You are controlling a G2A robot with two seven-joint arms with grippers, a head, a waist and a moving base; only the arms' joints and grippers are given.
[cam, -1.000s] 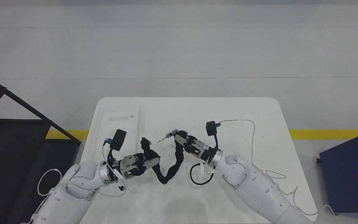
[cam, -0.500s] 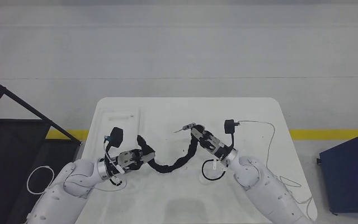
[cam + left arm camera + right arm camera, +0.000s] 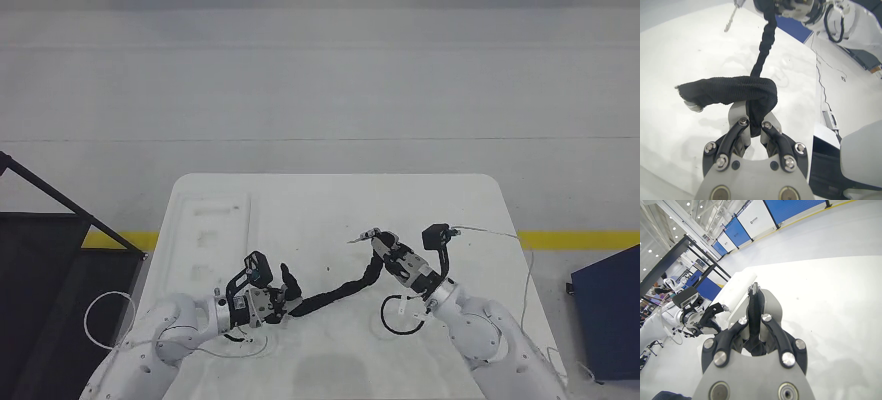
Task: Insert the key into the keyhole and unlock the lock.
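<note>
I hold a cable lock, a long flexible cord in a black woven fabric sleeve with a ribbed, slightly frayed texture. It stretches between my two claws above the white matte worktop. My left claw is clamped tight on a folded bend of the sleeve. Just past its tips, one end of the cord sticks out sideways, showing a dull rounded metal end. My right claw is closed on the other end of the sleeve. A thin, silvery, notched key juts beyond its tips, in the air, well apart from my left claw.
</note>
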